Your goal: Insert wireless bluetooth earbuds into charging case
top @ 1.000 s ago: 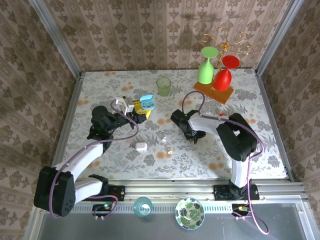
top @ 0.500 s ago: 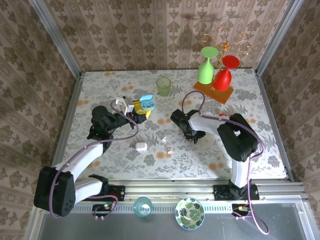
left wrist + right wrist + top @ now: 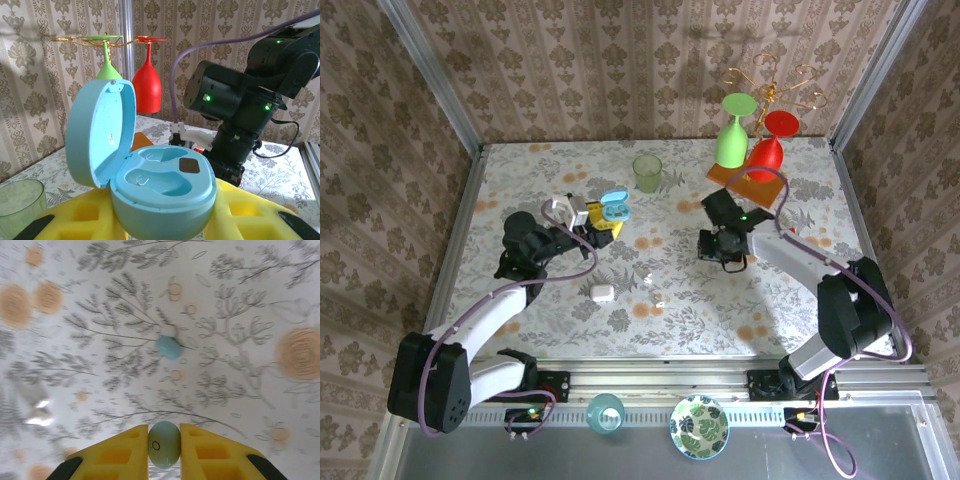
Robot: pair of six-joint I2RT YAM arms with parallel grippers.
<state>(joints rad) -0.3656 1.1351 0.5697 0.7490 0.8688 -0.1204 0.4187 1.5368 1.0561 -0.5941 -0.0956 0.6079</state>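
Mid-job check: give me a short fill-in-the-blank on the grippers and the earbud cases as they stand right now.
1. The right gripper is ____ on a pale earbud.
2. The blue charging case held by the left gripper has its lid ____.
3. Both pockets in that case are ____.
4. The small case lying on the table is ____ in colour.
Missing words: shut; open; empty; white.

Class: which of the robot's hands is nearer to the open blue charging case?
Left. The left hand grips the open blue charging case. The right hand is apart from the case, off to its right, shut on a pale earbud.
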